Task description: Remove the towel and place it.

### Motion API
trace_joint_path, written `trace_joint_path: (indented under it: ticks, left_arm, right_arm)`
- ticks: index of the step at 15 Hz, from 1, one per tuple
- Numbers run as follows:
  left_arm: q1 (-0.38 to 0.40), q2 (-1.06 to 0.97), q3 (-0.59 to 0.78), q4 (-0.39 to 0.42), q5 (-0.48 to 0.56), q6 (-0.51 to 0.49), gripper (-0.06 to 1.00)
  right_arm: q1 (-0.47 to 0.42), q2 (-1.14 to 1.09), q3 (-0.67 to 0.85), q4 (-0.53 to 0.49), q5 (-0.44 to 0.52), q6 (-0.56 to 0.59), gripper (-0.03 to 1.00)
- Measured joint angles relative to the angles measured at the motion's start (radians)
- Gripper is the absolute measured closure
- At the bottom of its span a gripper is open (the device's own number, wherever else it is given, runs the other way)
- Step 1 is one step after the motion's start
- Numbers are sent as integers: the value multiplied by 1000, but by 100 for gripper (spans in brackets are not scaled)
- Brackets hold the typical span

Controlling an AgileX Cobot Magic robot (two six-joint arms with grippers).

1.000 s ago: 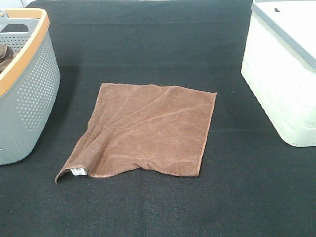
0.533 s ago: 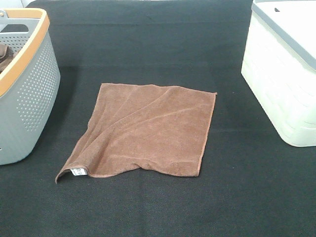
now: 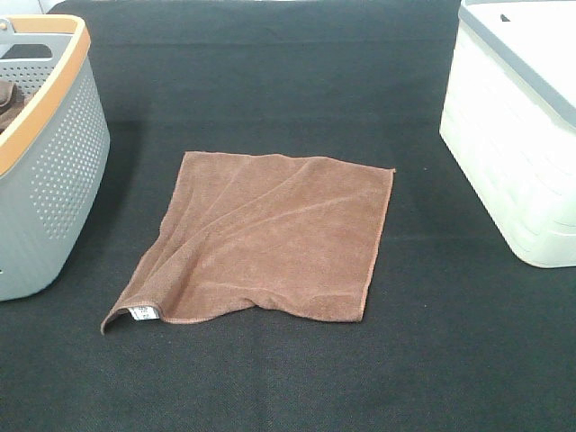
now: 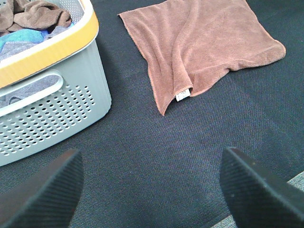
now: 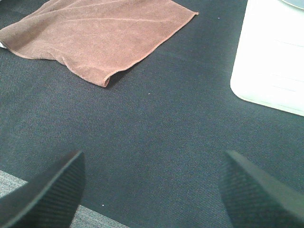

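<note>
The reddish-brown towel (image 3: 270,236) lies spread flat on the black mat in the middle, its near left corner curled up with a small white tag (image 3: 142,313). It also shows in the left wrist view (image 4: 204,47) and the right wrist view (image 5: 95,33). Neither arm shows in the exterior high view. My left gripper (image 4: 152,190) is open and empty, pulled back near the mat's front edge, apart from the towel. My right gripper (image 5: 152,190) is open and empty, also near the front edge and apart from the towel.
A grey perforated basket with an orange rim (image 3: 54,171) stands at the left, holding more cloths (image 4: 33,19). A white lidded bin (image 3: 522,135) stands at the right. The black mat (image 3: 288,378) covers the table.
</note>
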Motion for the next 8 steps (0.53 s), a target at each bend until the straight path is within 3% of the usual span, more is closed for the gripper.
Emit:
trace_joint_path:
  ticks: [3, 5, 6, 8]
  left_arm:
    - [7, 0, 0, 0, 0, 0, 19]
    - [97, -1, 0, 0, 0, 0, 19]
    - [97, -1, 0, 0, 0, 0, 19]
    - [241, -2, 0, 0, 0, 0, 19]
  right_arm:
    - [-2, 0, 0, 0, 0, 0, 23]
    - [-64, 0, 0, 2, 0, 0, 23]
    - [-64, 0, 0, 2, 0, 0, 23]
    - [-237, 0, 0, 2, 0, 0, 23]
